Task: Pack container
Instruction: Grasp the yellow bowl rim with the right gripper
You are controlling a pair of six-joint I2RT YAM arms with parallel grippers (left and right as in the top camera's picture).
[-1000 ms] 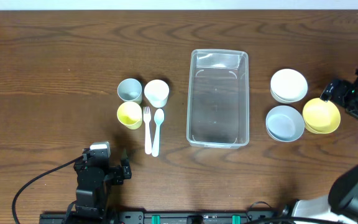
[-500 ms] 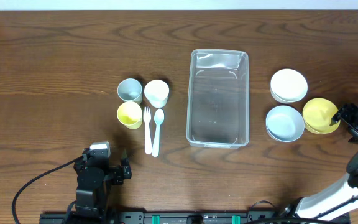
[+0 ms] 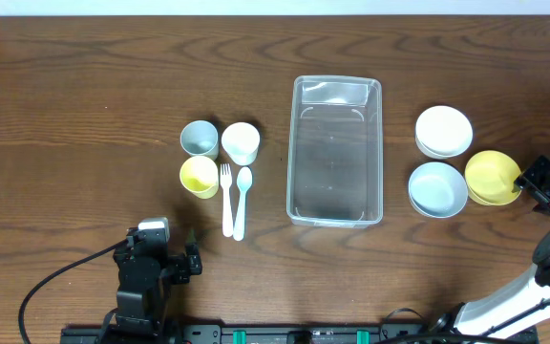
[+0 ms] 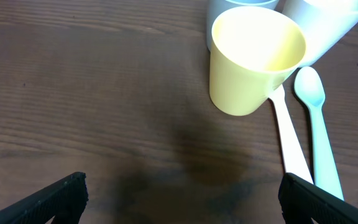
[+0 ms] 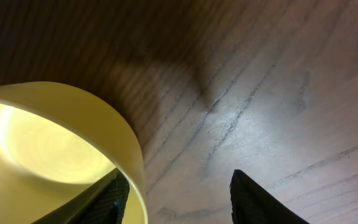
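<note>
Overhead view, 12 o'clock pointing away from the robot's base.

Near edge: the left gripper [image 3: 153,260] sits folded low over bare table [image 3: 65,115]. Its jaws are spread wide and hold nothing, as the left wrist view [image 4: 182,208] confirms. The yellow cup [image 4: 257,59], fork [image 4: 289,137] and spoon [image 4: 316,118] lie ahead of it toward 12 o'clock.

Mid-table, right: the right gripper [image 3: 528,183] is at the 3 o'clock side of the yellow bowl [image 3: 490,177]. In the right wrist view its jaws [image 5: 176,186] are parted. The bowl's rim [image 5: 132,155] appears to stand between the fingers, close against the inner one, and is not yet pinched. The arm comes up from the near right corner with its wrist turned toward 9 o'clock.

Key relation: the container [image 3: 293,153] lies at 9 o'clock from the right jaws. The grey bowl [image 3: 437,189] and the white bowl [image 3: 444,131] stand between them. The container has nothing in it, and its long axis runs 12 to 6 o'clock, so its long right wall faces the bowls. From the left gripper it lies at about 2 o'clock. Neither arm is clearly closer, but the right is the one engaged. A carry toward 9 o'clock would probably have to clear the grey bowl and the raised rim.

Beyond the container, at its 9 o'clock, stand the grey cup [image 3: 199,138] and the white cup [image 3: 241,142].
</note>
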